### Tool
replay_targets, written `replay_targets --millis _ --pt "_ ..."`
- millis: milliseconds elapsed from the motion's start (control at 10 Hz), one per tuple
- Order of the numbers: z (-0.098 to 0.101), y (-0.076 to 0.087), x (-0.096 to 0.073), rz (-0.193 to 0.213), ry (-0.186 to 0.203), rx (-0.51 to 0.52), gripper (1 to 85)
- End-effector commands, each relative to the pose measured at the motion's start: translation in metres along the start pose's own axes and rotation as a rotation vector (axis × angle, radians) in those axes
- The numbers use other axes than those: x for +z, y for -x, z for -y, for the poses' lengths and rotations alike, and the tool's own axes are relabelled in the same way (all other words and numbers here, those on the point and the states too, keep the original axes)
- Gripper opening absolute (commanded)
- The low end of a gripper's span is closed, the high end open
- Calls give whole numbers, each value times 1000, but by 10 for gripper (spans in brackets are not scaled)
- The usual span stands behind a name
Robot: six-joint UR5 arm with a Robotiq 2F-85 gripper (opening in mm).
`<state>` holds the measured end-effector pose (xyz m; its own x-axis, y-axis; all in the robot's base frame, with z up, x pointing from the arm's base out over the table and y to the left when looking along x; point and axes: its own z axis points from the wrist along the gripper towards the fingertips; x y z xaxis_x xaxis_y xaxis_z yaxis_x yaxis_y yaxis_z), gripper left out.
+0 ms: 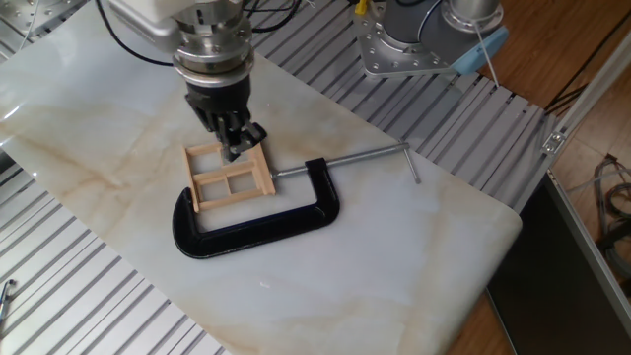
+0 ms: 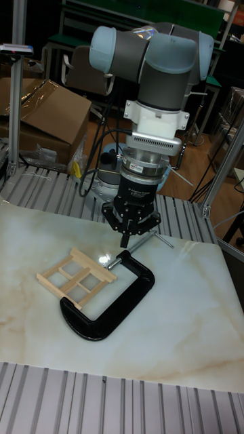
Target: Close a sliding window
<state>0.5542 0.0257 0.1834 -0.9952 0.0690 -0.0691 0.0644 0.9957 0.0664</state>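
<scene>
The sliding window (image 1: 229, 179), a small pale wooden frame with thin slats, lies flat on the marble table (image 1: 118, 128). It sits inside the mouth of a black C-clamp (image 1: 258, 225). My gripper (image 1: 236, 150) points straight down at the window's far edge, near its right corner, with the fingers together and nothing between them. Whether the tips touch the wood is unclear. In the tall fixed view the gripper (image 2: 126, 240) hangs just behind the window (image 2: 74, 271), close to the clamp's screw end (image 2: 122, 258).
The clamp's steel screw (image 1: 355, 158) with its cross handle (image 1: 412, 164) runs off to the right of the window. The clamp body (image 2: 115, 298) curves around the window's near side. Ribbed aluminium (image 1: 59, 296) borders the marble slab, and my own base (image 1: 424, 39) stands behind.
</scene>
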Motion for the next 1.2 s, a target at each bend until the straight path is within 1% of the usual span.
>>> replay_targets --millis 0,100,200,400,500,600,700,800,900,1100 --pt "-13 -22 7 -40 36 9 7" --pt "-15 -28 14 -33 43 -17 7" --pt "-7 -30 20 -17 14 -56 7" --pt "-2 -37 26 -7 8 -82 7" --pt "0 -42 27 -5 11 -76 7" --pt "-5 -47 31 11 44 -76 7" --pt "-4 -50 34 20 41 -98 7" --pt "-4 -52 36 22 41 -90 7" --pt "-5 -58 37 19 50 -93 7" --pt "5 -65 40 13 22 -113 7"
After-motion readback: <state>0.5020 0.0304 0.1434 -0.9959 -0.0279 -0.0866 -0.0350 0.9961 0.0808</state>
